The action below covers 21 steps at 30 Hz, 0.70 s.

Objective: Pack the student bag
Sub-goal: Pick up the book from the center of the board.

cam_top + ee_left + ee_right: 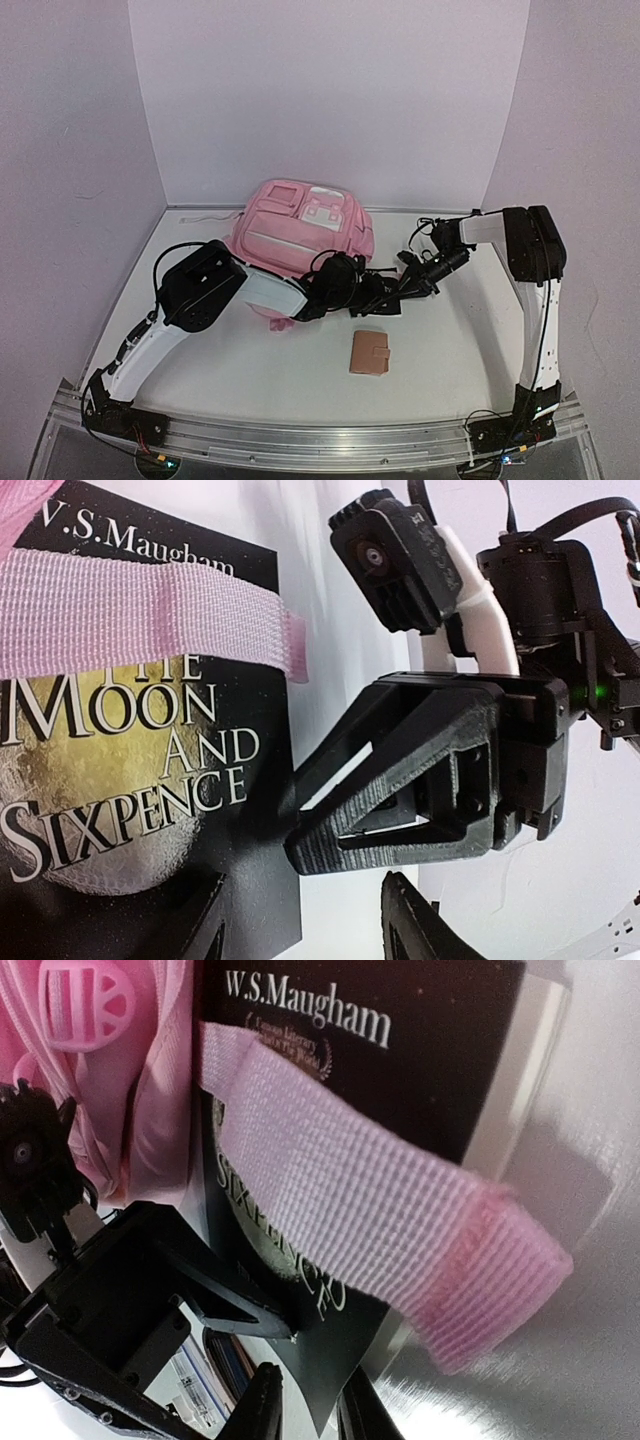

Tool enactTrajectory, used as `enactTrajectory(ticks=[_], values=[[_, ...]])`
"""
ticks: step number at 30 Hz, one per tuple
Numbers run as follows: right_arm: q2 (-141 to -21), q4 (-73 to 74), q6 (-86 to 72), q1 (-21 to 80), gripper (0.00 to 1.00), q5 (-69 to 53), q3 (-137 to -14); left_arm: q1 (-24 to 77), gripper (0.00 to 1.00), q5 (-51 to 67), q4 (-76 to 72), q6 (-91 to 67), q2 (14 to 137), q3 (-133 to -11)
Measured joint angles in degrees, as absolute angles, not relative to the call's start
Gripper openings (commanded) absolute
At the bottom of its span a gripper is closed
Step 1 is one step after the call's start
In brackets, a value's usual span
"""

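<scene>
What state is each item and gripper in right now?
student bag, lying flat, front up
book, closed, bag strap across its cover
wallet, closed, flat on the table, untouched
left gripper, open beside the book
right gripper, shut on the book's edge

The left arm (170,335) and right arm (540,300) share white link shells, black joint housings and loose black cables (168,256). The right pincer (298,832) has black, ribbed, triangular fingers (400,770); 1 green light (598,692) glows behind.
</scene>
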<state>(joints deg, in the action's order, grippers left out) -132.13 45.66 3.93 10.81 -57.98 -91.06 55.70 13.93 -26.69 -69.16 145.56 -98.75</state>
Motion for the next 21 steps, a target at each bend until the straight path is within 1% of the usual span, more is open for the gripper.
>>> enactTrajectory(ticks=[1, 2, 5, 6, 11, 15, 21], values=[[-132.2, 45.2, 3.4, 10.8, 0.19, -58.1, -90.9, 55.7, 0.52, 14.0, -27.1, -69.2, 145.6, -98.5], [-132.2, 44.8, 2.9, 10.8, 0.16, -58.2, -90.9, 55.7, 0.52, 14.0, -27.3, -69.2, 145.6, -98.4], [-132.2, 43.0, 1.7, 11.0, 0.01, -58.2, -90.9, 55.7, 0.53, 14.0, -28.1, -69.3, 145.6, -98.0], [-132.2, 42.6, 1.5, 11.0, 0.00, -58.1, -90.9, 55.7, 0.55, 14.0, -28.5, -69.3, 145.5, -97.8], [-132.2, 41.6, -0.1, 11.1, 0.00, -57.3, -90.9, 55.7, 0.72, 13.9, -29.5, -68.8, 144.6, -96.6], [-131.1, 41.4, 0.4, 11.0, 0.00, -56.3, -90.2, 55.8, 0.84, 13.3, -26.4, -65.7, 141.3, -94.4], [-124.1, 44.1, 6.8, 10.6, 0.00, -56.0, -89.1, 55.9, 0.93, 11.7, -18.4, -58.3, 132.9, -89.0]])
